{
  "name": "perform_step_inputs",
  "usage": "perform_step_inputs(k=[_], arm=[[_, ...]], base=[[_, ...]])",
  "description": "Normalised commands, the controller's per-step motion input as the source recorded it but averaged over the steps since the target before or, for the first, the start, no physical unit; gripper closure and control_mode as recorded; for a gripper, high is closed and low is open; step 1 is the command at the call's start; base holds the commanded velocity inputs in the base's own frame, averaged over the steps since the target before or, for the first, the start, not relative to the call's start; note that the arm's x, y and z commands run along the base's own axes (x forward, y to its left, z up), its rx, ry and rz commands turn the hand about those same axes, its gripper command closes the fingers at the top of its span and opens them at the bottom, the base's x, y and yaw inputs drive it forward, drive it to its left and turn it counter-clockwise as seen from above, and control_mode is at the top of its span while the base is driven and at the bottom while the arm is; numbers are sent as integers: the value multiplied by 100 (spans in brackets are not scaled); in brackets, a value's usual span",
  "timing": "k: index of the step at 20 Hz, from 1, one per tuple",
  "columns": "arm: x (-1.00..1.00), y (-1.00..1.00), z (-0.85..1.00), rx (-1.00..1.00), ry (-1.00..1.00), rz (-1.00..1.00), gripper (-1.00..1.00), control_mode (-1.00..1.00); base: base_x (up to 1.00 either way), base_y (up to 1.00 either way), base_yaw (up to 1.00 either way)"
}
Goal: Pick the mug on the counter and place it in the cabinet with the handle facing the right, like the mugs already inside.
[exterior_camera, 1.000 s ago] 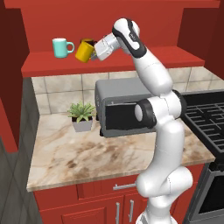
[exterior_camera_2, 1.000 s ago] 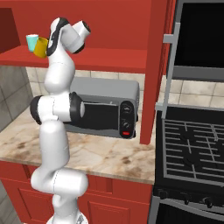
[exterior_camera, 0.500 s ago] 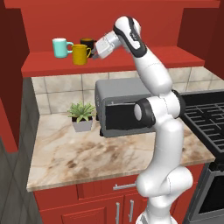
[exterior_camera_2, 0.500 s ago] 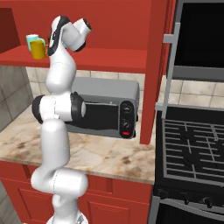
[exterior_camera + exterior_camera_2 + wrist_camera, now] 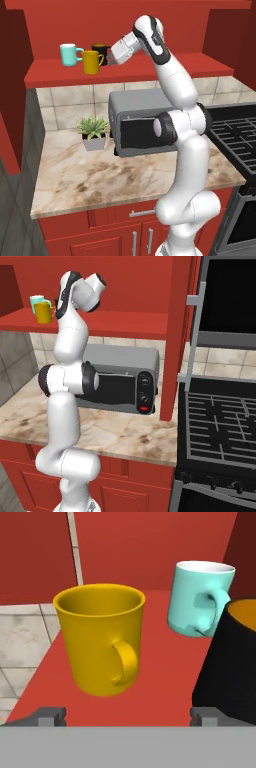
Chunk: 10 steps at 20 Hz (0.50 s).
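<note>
Just ahead of my two-finger gripper, the small glossy yellow mug stands upright on the red doorless cabinet's shelf board. Jaws spread wide, holding nothing, mug free between and beyond the tips. Handle faces me, matching the pale teal mug further back; placement looks done, only retreat left. The glossy black mug sits close beside one fingertip, I'd watch that. Below the gripper: grey toaster oven, potted plant, marbled stone counter.
</note>
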Motion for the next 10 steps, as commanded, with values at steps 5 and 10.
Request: perform_step_inputs(k=[5,10], arm=[[-28,0,-6,0,-2,-3,-100,-100],[-31,-3,-8,1,-5,-5,-100,-100]], base=[[0,0,0],[0,0,0]])
